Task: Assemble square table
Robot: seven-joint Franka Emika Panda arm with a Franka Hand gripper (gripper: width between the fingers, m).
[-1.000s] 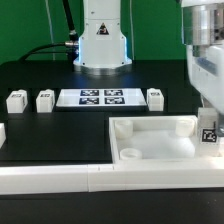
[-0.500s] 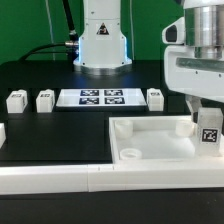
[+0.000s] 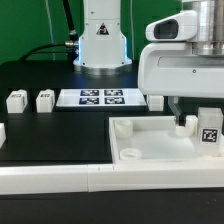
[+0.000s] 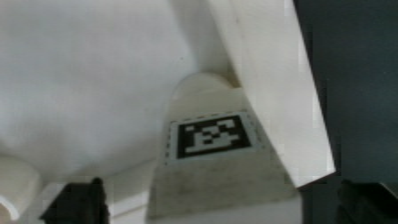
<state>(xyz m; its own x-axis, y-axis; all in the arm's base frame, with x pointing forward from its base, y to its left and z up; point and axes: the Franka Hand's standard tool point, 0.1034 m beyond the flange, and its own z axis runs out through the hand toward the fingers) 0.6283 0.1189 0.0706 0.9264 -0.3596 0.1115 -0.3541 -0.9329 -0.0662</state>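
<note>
The end effector, fingers spread and grasping nothing, is being held over the square table top, near a tagged leg.

Open worktop is left between the marker board and the border bar. The far corner of the square top is crowded by the arm and a tagged leg.

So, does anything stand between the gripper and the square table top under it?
A tagged leg does. The open gripper hangs right above the rim of the table top. The wrist view shows white surface and a tagged leg between the fingers. The other legs stand apart, beside the marker board.
</note>
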